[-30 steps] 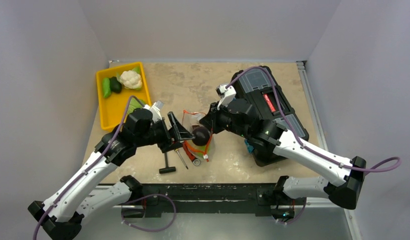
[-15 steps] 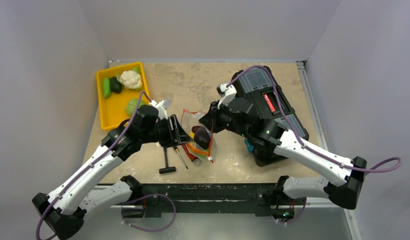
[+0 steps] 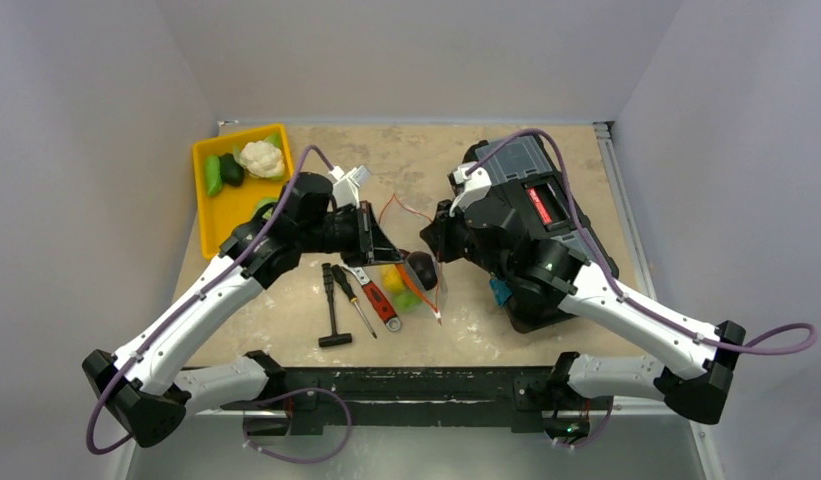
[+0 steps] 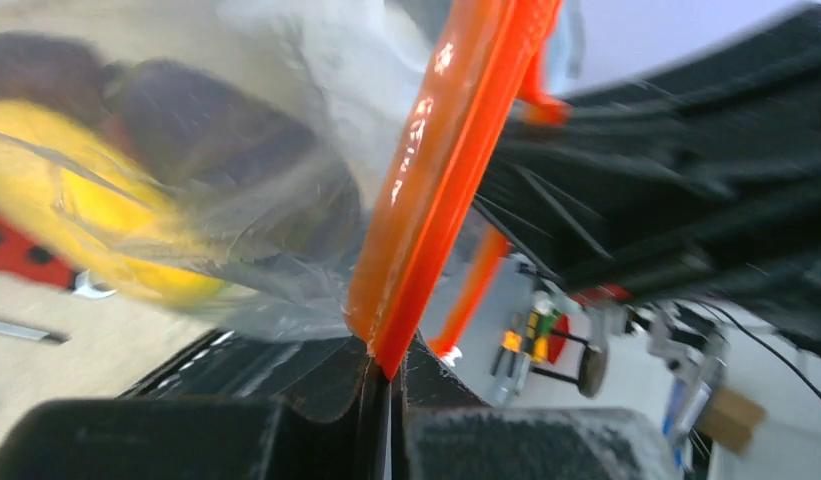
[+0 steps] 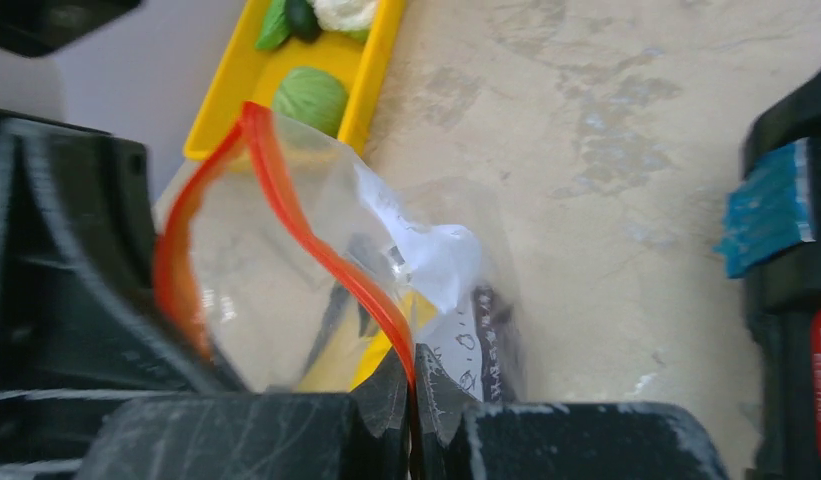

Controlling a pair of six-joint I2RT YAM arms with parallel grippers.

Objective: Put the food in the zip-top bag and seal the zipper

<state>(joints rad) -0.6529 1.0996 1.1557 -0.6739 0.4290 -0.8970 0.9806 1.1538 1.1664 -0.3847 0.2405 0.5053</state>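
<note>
The zip-top bag hangs between my two grippers over the table middle, clear and crinkly. Inside it show a yellow piece, the dark purple eggplant and a green piece. My left gripper is shut on the red-orange zipper at one end. My right gripper is shut on the same strip at the bag's other side. In the top view the left gripper and right gripper stand close together. The bag's mouth gapes open.
A yellow tray at the back left holds a white cauliflower, green pieces and a pale cabbage. A black T-handle tool, a screwdriver and a red-handled wrench lie left of the bag. A black toolbox fills the right.
My left gripper has closed onto the zipper strip and swung toward the back. The bag rose and shifted right, uncovering the tools. The right gripper kept its grip and moved slightly right.
</note>
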